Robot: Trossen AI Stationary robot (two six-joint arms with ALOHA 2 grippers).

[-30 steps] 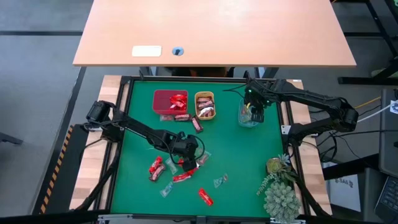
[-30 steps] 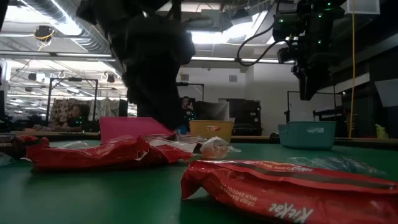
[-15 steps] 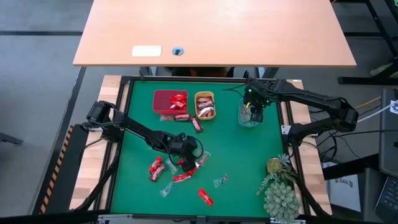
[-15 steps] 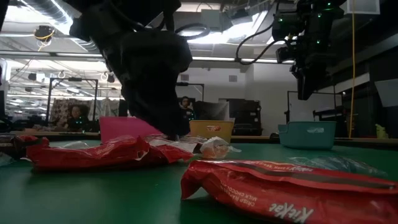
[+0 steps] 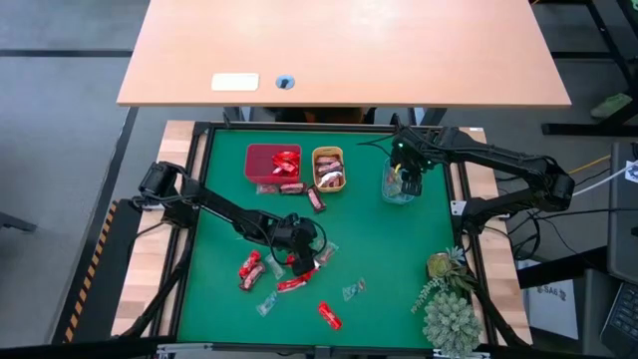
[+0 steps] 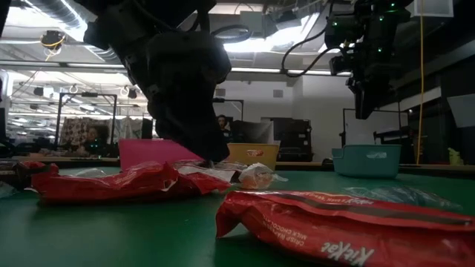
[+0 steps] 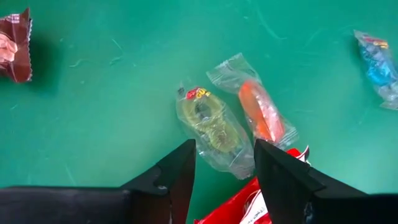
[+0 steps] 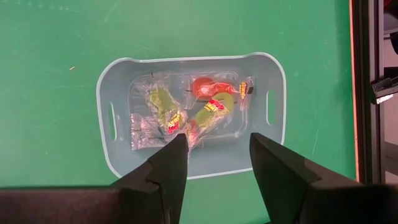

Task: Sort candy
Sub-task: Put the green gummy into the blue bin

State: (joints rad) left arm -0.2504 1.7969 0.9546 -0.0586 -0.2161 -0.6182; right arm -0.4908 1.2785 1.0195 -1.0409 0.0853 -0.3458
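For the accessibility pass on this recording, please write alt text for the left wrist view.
The left claw, jaws open, hangs over a clear-wrapped greenish candy on the green table, straddling its near end. An orange candy in clear wrap lies beside it, with red wrappers below, a blue candy and a brown bar at the edges.

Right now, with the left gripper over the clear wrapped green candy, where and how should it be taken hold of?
Probably from straight above, across the bulging middle of the green candy. It lies flat on the mat, its long axis running up between the left gripper's open fingers, so they can pinch its narrow sides. The orange candy lies close beside it, and a red wrapper nearer the fingers.
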